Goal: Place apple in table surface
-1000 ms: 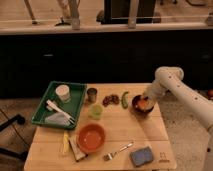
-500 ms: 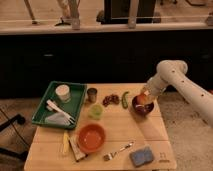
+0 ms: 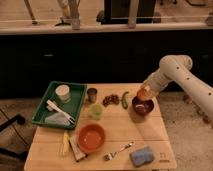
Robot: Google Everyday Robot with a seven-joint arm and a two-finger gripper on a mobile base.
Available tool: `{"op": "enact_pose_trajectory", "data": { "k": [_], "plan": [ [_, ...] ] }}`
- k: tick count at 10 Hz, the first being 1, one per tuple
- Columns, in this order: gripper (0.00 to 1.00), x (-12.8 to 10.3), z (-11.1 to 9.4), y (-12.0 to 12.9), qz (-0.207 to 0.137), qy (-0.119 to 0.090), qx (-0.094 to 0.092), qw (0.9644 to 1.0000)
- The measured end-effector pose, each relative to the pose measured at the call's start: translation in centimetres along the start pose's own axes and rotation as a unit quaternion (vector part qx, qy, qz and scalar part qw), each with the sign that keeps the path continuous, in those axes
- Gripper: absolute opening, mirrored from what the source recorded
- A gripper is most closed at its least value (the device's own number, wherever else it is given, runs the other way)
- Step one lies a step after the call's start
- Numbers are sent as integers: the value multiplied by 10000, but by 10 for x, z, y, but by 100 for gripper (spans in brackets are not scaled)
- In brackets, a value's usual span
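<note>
— Where is the apple [image 3: 144, 95] just now?

— Pinched in the claw [image 3: 143, 92], which hangs right over the dark bowl [image 3: 142, 108] by the right edge of the worktop [image 3: 150, 132], toward the far right corner. The fruit looks to sit just above the bowl's rim, not on the wood.

— So which step is in hand?

— The carry, I'd judge. The fruit is gripped and raised, but it is not yet set down.

— What does the next move call for?

— A shift sideways off the bowl to bare wood, then a lowering until the apple rests, and only then the claw spreading. The open patch between the bowl and the blue sponge [image 3: 141, 156], near the near right corner, seems the likeliest spot.

— Anything to mind?

— The rim lies close beneath, so it should clear that first. A round fruit may also roll, so it wants setting down gently, away from the right edge.
</note>
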Motion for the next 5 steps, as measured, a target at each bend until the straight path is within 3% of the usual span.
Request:
{"op": "enact_pose_trajectory", "data": {
  "k": [5],
  "plan": [
    [0, -10, -27, 0, -128, 14, 232, 9996]
  ]
}}
